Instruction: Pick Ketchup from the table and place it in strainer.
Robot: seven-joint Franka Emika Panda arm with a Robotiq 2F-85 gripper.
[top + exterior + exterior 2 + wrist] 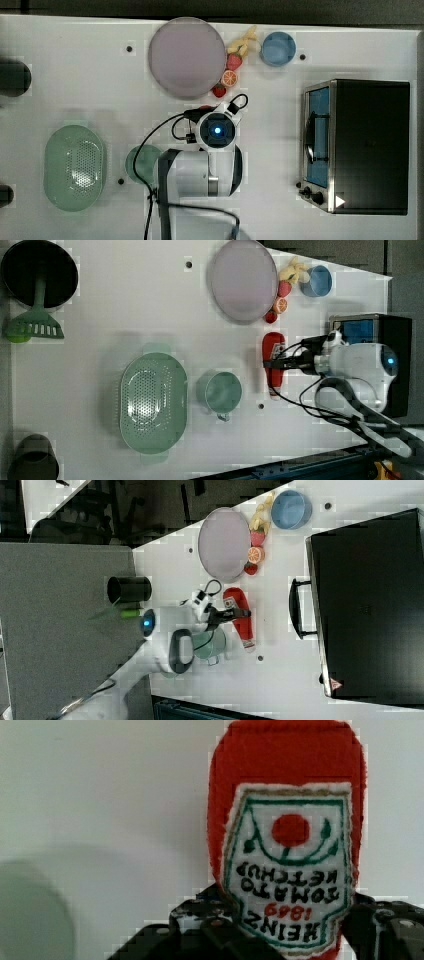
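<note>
Ketchup (287,845): soft, fuzzy red cloth with a stitched white label, matt throughout. Tool (280,935) at its label end: black hard plastic with a dull sheen. Surface (125,310) beneath: smooth, matt white. Strainer (152,400), well apart from the Ketchup: pale mint plastic, smooth, faintly glossy, its bottom perforated. Small green bowl (222,391) between strainer and Ketchup: smooth plastic-looking finish. Round plate (243,280) beyond the Ketchup: smooth, greyish-lilac, softly matt. Oven (367,145) further off: black matt top, shiny metal front.
</note>
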